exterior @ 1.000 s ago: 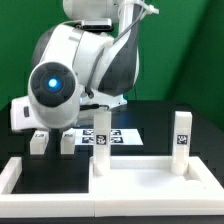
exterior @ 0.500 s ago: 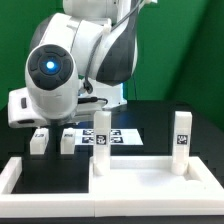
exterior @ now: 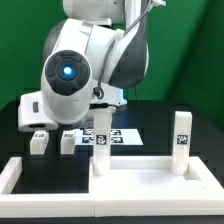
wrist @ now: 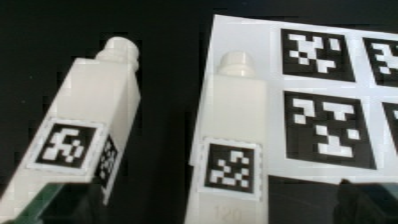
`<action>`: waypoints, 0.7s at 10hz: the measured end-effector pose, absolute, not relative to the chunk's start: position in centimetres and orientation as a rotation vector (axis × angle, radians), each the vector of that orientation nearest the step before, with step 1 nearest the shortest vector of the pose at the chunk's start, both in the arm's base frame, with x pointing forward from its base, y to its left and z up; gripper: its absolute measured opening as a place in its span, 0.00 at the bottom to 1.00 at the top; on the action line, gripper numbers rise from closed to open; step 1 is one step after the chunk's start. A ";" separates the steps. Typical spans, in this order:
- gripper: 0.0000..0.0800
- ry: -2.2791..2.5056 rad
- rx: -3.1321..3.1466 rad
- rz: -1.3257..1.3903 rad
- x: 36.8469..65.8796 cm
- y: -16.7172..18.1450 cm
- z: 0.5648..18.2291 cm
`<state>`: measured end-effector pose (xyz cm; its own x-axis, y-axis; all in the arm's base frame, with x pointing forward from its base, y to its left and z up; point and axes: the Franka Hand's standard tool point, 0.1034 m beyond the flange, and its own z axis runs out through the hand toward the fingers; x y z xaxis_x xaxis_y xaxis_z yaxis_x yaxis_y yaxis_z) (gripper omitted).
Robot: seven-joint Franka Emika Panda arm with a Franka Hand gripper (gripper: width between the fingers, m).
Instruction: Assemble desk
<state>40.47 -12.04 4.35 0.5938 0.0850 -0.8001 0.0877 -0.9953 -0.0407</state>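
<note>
1. Arm point(exterior: 85, 60): I see it bent low over the back of the black table point(exterior: 155, 128). Its white bulk fills much of the exterior view's left.
2. Gripper: the arm's body hides it in the exterior view. The wrist view gives me only dark blurs at its edge, but they sit far apart: the jaws stand wide.
3. Desk top point(exterior: 150, 180): a white tray with a raised rim. It lies flat at the front of the table, toward the exterior view's right.
4. First upright leg point(exterior: 101, 135) and second upright leg point(exterior: 181, 135): they stand at the desk top's two back corners with their tags facing the camera.
5. First loose leg point(exterior: 38, 141) point(wrist: 89, 115) and second loose leg point(exterior: 68, 140) point(wrist: 231, 125): they sit on the table under the arm, side by side and apart. The wrist view shows them lying lengthwise, each with a tag and a rounded peg at one end.
6. Marker board point(exterior: 120, 137) point(wrist: 329, 100): it lies flat behind the desk top. The second loose leg lies along its edge; I cannot tell whether the two touch.
7. Border frame point(exterior: 18, 175): a long, low white frame at the front, on the exterior view's left.
</note>
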 end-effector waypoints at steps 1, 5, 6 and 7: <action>0.81 0.160 2.800 -1.403 40.4 -11.9 3.9; 0.81 0.173 2.793 -1.393 40.2 -12.0 2.3; 0.81 0.172 2.791 -1.396 40.1 -12.0 2.3; 0.81 0.172 2.789 -1.399 40.0 -12.0 2.1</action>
